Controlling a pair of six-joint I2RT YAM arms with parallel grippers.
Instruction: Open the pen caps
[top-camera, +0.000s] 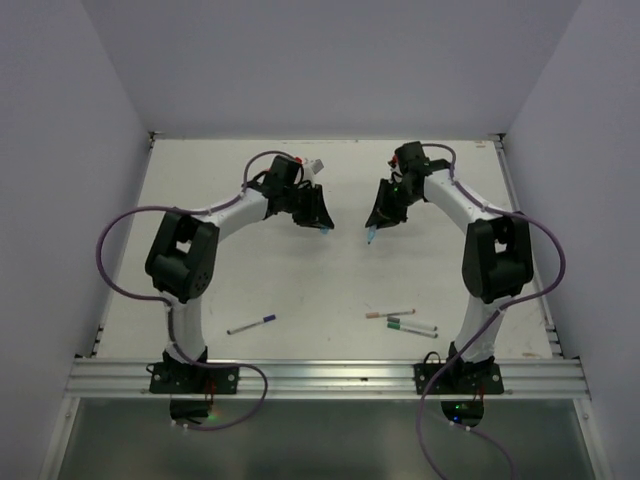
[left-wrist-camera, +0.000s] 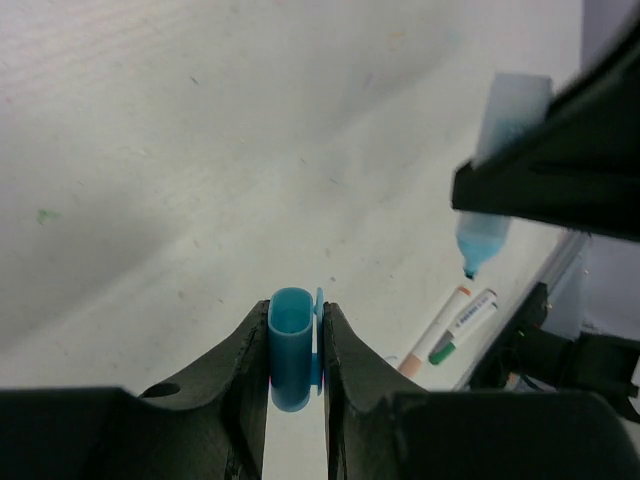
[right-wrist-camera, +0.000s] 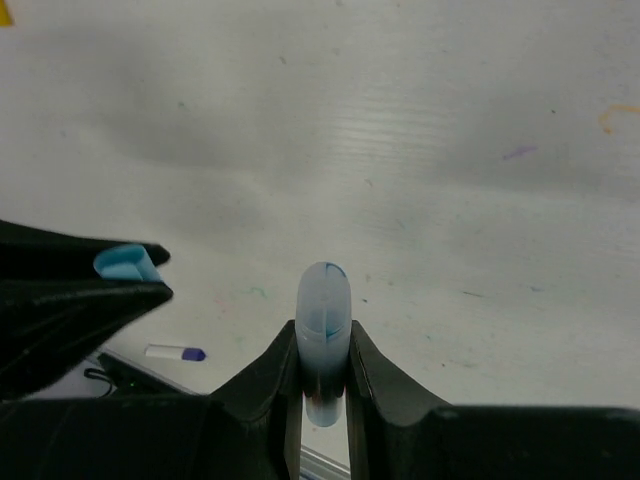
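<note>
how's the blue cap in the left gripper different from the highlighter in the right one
The blue cap is short, opaque blue and hollow, its open end showing; the highlighter barrel is longer, pale and translucent. The cap sits in the left gripper, the barrel in the right gripper, its blue tip bare. Both are held above the table, apart.

- left arm (top-camera: 182, 258): base bolted at near edge, elbow raised, forearm reaching forward and inward.
- right arm (top-camera: 497, 258): mirrored pose, forearm angled inward.
- Both wrists pitched down, grippers facing each other across clear gap, not touching.
- left gripper (left-wrist-camera: 296, 318): jaws clamped on blue cap (left-wrist-camera: 290, 345), cap's open end toward wrist camera.
- right gripper (right-wrist-camera: 323, 335): jaws clamped on highlighter barrel (right-wrist-camera: 324, 305), uncapped tip pointing down.
</note>
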